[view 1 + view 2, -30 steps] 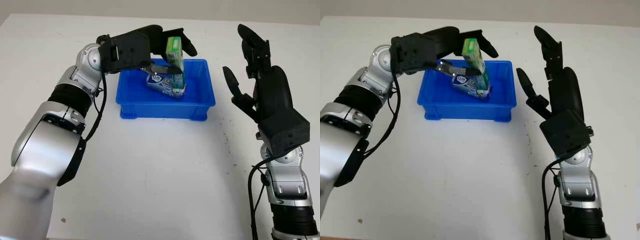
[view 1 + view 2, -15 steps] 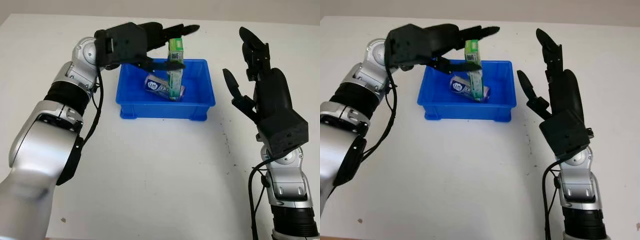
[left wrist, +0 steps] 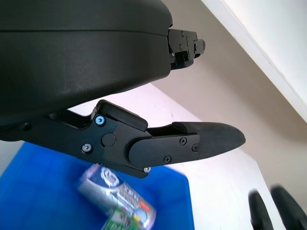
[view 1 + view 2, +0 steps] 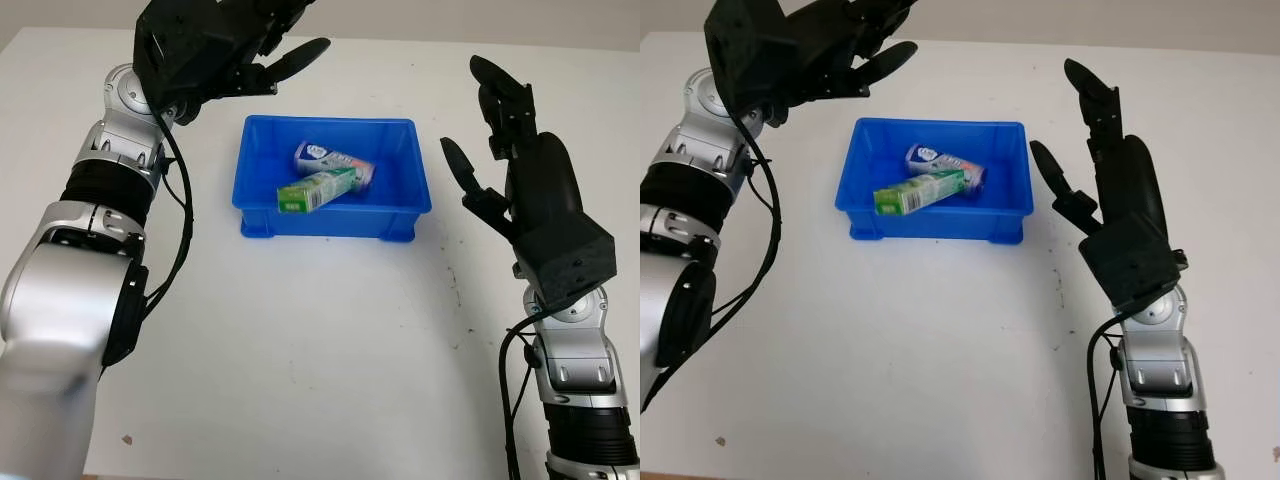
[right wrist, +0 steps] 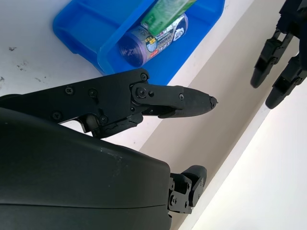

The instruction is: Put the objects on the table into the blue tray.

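Observation:
The blue tray point(image 4: 410, 205) sits at the middle back of the white table. Inside it a green carton point(image 4: 318, 189) lies on its side, leaning against a silvery purple can point(image 4: 330, 159) behind it. My left hand point(image 4: 255, 40) is raised above and to the left of the tray, open and holding nothing. To the tray's right my right hand point(image 4: 490, 130) is held upright and open, apart from the tray. In the left wrist view the can point(image 3: 117, 191) and the tray point(image 3: 43, 191) lie below the fingers point(image 3: 192, 141).
White tabletop point(image 4: 320, 340) stretches bare in front of the tray, with small dark specks near the right point(image 4: 455, 290). The table's far edge meets a grey wall behind the tray.
My left hand let go of the green carton and rose up and to the left. The carton, upright before, has tipped over and leans against the can in the tray. The right hand stayed put.

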